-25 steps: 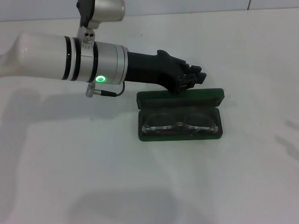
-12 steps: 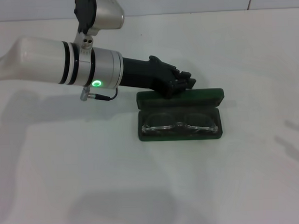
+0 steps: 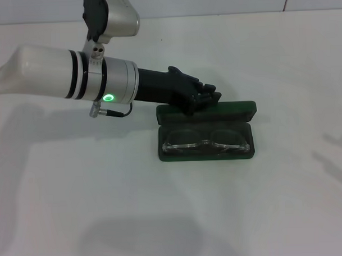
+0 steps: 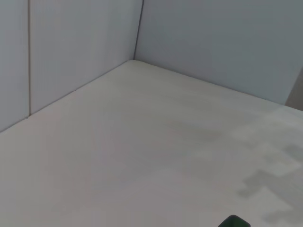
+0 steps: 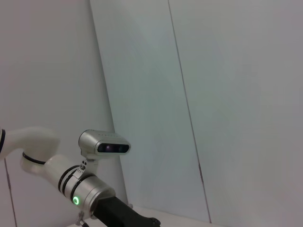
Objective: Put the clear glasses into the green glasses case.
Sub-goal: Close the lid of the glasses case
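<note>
Head view shows the white bench [image 3: 78, 210] with the left arm [image 3: 45, 73] reaching across it. Next is the green case [image 3: 206, 132], lying open. The left hand [image 3: 206, 96] hangs over the lid's far edge; I cannot tell if it is spread or pressed together. The clear glasses [image 3: 205, 142] lie inside the case. They look light, thin and easy to break, so hold the stiff case by its lid. The right hand is not seen

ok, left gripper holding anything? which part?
Nothing. The clear glasses lie in the green glasses case; the left gripper is above its lid.
</note>
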`<state>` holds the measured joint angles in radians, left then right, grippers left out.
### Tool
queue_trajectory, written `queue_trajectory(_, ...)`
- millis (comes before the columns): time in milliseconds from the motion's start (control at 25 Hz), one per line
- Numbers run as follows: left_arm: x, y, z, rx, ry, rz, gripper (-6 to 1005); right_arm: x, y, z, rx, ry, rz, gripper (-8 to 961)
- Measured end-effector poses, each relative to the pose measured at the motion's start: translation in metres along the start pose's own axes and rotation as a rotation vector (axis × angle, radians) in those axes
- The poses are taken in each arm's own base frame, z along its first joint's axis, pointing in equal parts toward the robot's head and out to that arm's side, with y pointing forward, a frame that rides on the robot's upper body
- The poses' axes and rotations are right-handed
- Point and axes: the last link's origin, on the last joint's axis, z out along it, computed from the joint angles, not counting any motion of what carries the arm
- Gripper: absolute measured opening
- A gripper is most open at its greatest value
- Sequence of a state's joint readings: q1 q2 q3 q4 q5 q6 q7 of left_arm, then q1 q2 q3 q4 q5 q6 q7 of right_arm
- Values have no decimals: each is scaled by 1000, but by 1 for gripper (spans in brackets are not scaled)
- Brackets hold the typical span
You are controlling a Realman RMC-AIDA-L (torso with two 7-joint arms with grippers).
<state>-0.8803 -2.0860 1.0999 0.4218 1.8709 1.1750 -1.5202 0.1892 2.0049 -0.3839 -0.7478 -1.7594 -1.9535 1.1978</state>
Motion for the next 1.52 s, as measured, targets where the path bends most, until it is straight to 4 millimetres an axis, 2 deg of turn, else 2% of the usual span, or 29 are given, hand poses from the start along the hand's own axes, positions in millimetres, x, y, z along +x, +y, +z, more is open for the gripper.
queue_trajectory(720,-10,5,1,-26,-30,-10,192,4,-3,3,15,1,3,505)
queue_trajectory(1200,-30,24,-6,-122,-29,-2,193,6,-2,4,13,-4,14,512)
queue_trajectory(1520,-42,34,-3,-162,-49,6,193,5,-3,6,11,-6,11,517)
